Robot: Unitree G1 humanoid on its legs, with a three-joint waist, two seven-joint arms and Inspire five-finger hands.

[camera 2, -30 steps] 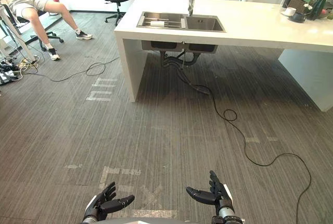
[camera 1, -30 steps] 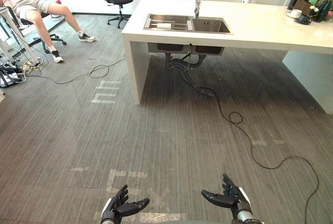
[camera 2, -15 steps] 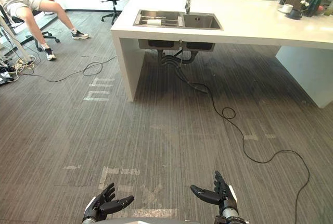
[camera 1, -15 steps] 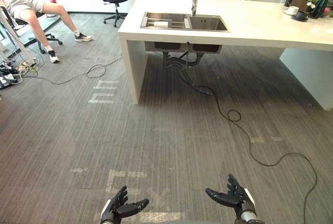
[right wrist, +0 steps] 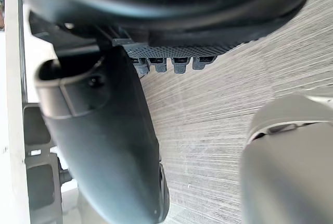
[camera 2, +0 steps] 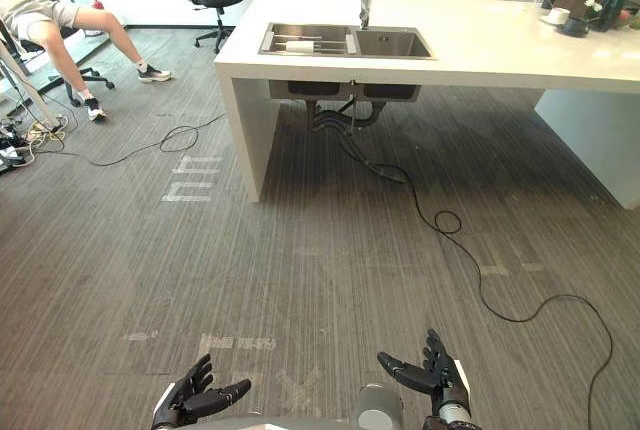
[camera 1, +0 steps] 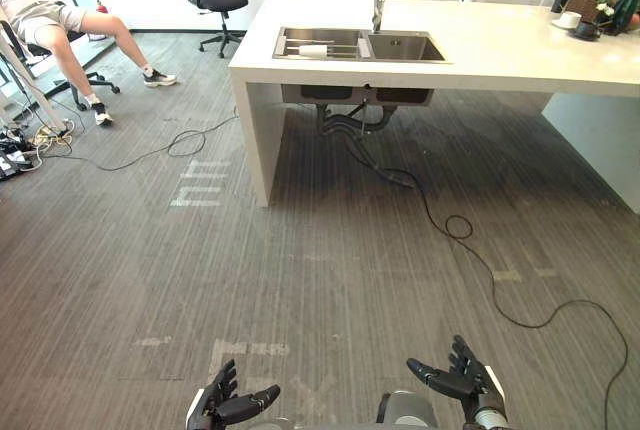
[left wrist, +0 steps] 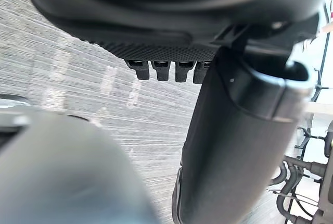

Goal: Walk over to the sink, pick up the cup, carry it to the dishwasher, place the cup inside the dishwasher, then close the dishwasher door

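Left hand (camera 1: pixel 226 408) and right hand (camera 1: pixel 458 381) both open and empty, but if I drift walking up I might clip the counter (camera 1: pixel 500 45) by the sink (camera 1: pixel 405 48).

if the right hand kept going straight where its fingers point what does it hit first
The way looks free close by: the open right hand points forward above carpeted floor. Further on it would probably meet the white counter near the sink, though height and depth are unclear.
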